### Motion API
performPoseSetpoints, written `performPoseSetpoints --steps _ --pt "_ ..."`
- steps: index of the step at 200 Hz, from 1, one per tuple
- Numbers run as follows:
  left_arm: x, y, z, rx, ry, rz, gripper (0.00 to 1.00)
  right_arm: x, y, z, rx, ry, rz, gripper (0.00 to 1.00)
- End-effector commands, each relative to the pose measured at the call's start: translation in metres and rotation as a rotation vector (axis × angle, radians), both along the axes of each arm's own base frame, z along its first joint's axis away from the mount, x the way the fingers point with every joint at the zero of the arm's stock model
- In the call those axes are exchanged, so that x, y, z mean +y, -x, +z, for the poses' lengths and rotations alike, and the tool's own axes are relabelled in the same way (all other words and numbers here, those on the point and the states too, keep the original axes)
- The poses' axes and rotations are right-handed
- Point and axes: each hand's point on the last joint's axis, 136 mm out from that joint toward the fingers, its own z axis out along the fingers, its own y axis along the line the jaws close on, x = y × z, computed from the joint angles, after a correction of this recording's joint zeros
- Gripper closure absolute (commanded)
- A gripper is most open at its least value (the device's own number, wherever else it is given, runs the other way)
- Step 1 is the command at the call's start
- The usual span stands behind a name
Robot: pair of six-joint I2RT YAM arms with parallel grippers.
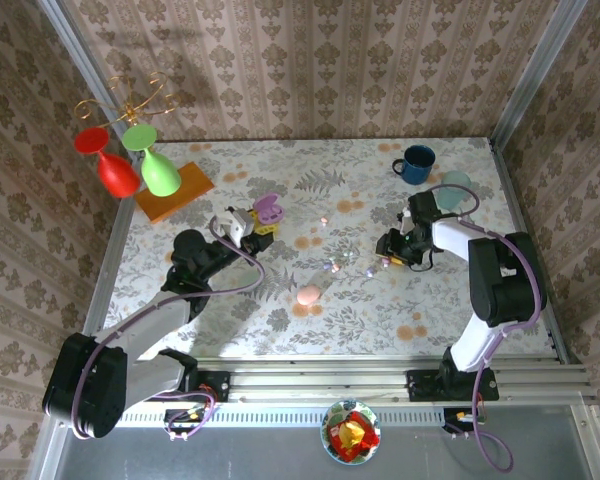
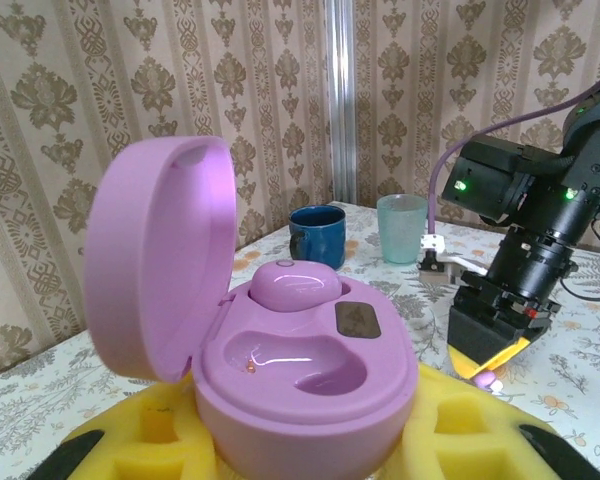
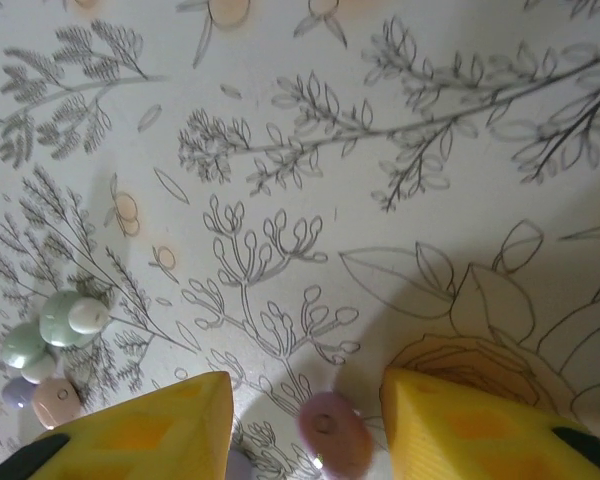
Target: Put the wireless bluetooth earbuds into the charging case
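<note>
My left gripper is shut on a lilac charging case, held up with its lid open. Its yellow fingers press the case's sides. One lilac earbud sits in the far slot, and the near slot holds nothing. My right gripper is low over the table, jaws open on either side of a lilac earbud lying flat. The right fingertip is close to that bud and the left one is farther off. Several more earbuds, greenish, pinkish and lilac, lie clustered to the left.
A pink closed case lies mid-table near the front. A blue mug and a teal cup stand at the back right. An orange block with red and green glasses is at the back left. Loose buds lie between the arms.
</note>
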Motion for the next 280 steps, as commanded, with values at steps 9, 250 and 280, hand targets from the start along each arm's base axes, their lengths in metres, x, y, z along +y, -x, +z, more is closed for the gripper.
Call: performPoseSetpoints --steps 9,250,280 --pt "-0.001 -0.001 0.017 -0.075 0.011 0.007 0.76 0.006 0.012 -0.003 0.048 -0.025 0.031 0.60" --pt "-0.014 0.009 0.008 -0.059 -0.004 -0.042 0.76 0.020 0.014 0.045 -0.135 0.051 0.116 0.80" --pt "-0.022 0.011 0.002 -0.050 -0.023 -0.078 0.76 0.038 0.020 0.082 -0.242 0.045 0.166 0.79"
